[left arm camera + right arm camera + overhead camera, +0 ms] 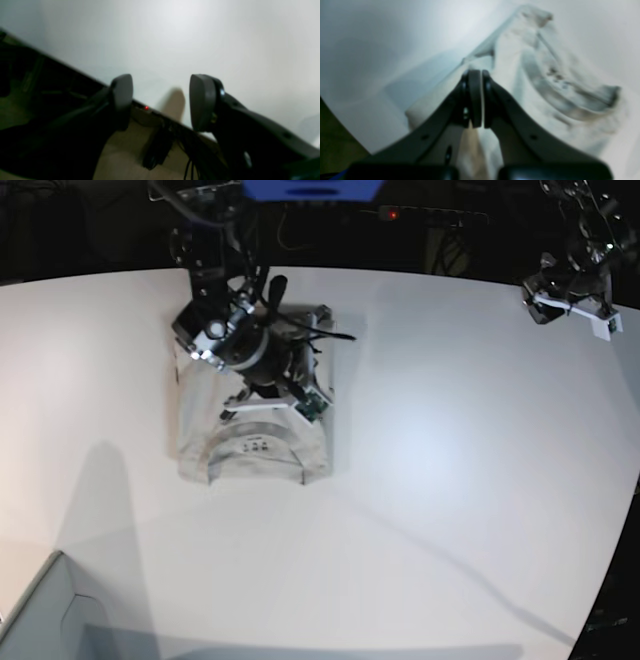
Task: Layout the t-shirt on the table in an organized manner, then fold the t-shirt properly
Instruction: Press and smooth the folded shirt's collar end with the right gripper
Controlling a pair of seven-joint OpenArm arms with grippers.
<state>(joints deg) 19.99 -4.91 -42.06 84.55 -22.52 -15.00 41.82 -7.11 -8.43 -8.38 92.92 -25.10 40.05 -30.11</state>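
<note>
White table (450, 480), broad and bare toward 3 o'clock – grey box corner (40, 610) at 8 o'clock. T-shirt (250, 442) folded into a neat rectangle at about 10 o'clock, collar with dark label facing up. Right gripper (475, 100) over it, jaws pressed together, holding nothing. Left gripper (160, 100) up at 2 o'clock by the table edge – jaws spread, holding nothing

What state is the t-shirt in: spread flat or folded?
Folded: the t-shirt sits in a neat rectangle, collar showing, below the right gripper.
</note>
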